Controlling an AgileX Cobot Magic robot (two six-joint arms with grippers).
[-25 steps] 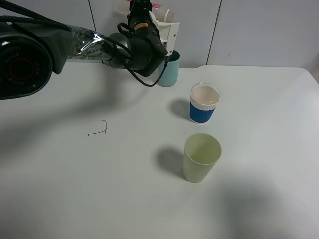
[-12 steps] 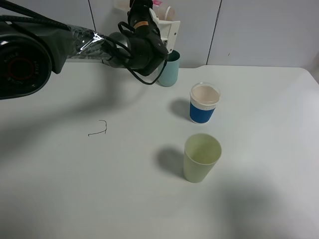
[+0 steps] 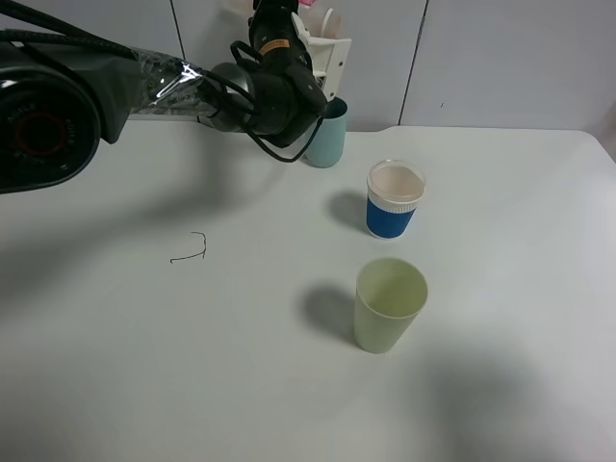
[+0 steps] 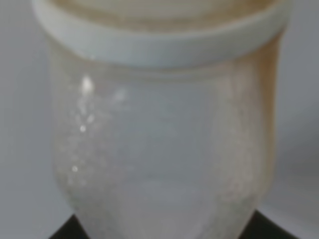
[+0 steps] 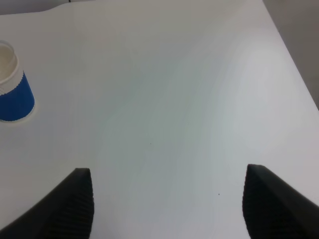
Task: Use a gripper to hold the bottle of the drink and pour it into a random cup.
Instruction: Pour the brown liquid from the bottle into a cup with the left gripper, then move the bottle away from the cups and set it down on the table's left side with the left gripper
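Observation:
My left gripper, black with a white mount, is raised at the back of the table, just above the teal-green cup. It is shut on the clear bottle, which fills the left wrist view. The bottle's white neck ring shows, and the body looks pale with a faint tan tint. In the exterior view the bottle is mostly hidden behind the gripper. No stream of drink shows. My right gripper is open and empty above bare table; it is out of the exterior view.
A blue cup with a white rim stands mid-table and also shows in the right wrist view. A pale yellow-green cup stands nearer the front. A small bent black wire lies on the left. The left arm spans the back left.
My left gripper with the bottle has shifted slightly upward above the teal-green cup. The cups have not moved.

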